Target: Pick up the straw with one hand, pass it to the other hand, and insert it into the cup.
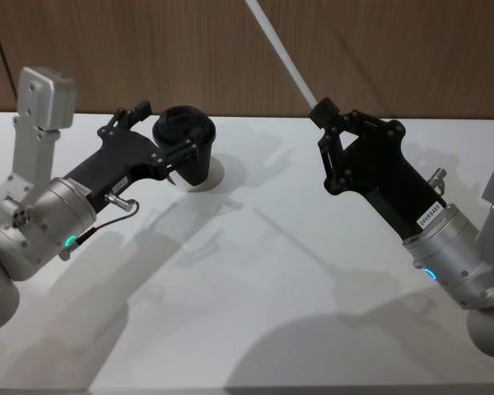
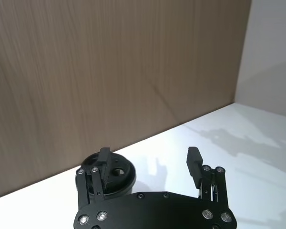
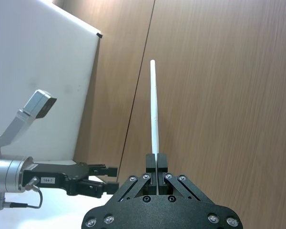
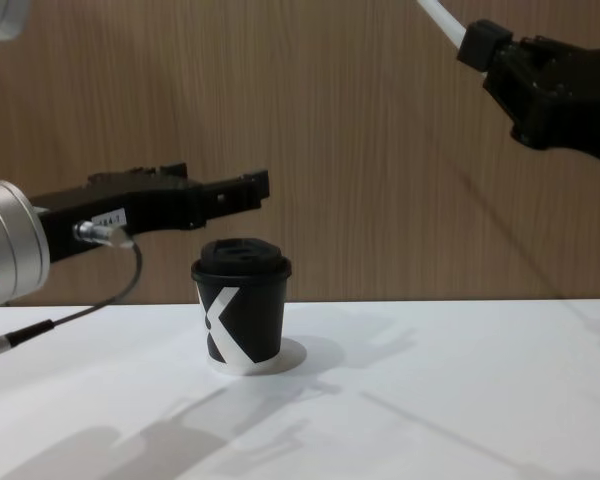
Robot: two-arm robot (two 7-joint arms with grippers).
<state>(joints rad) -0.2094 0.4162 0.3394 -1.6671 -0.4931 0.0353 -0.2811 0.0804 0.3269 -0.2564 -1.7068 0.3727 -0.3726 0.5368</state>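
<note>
Where the jaws of the right gripper point(image 1: 321, 111) meet, they are pinched tight on one end of the straw point(image 1: 284, 56); the straw runs straight out from the tips, slanting up toward the robot's left and out past the head view's top edge; this gripper is held high on the right, well apart from the cup point(image 4: 242, 320); blue ring light on its arm. Left gripper point(image 1: 173, 127): jaws spread wide, nothing between them; it hangs level just above the cup's domed lid, apparently with a small gap, though the chest view is the only side-on check; green ring light and a plugged cable on its arm. Cup upright on the white tabletop point(image 4: 430, 400), lid on, near the wood-panelled wall point(image 4: 380, 150).
</note>
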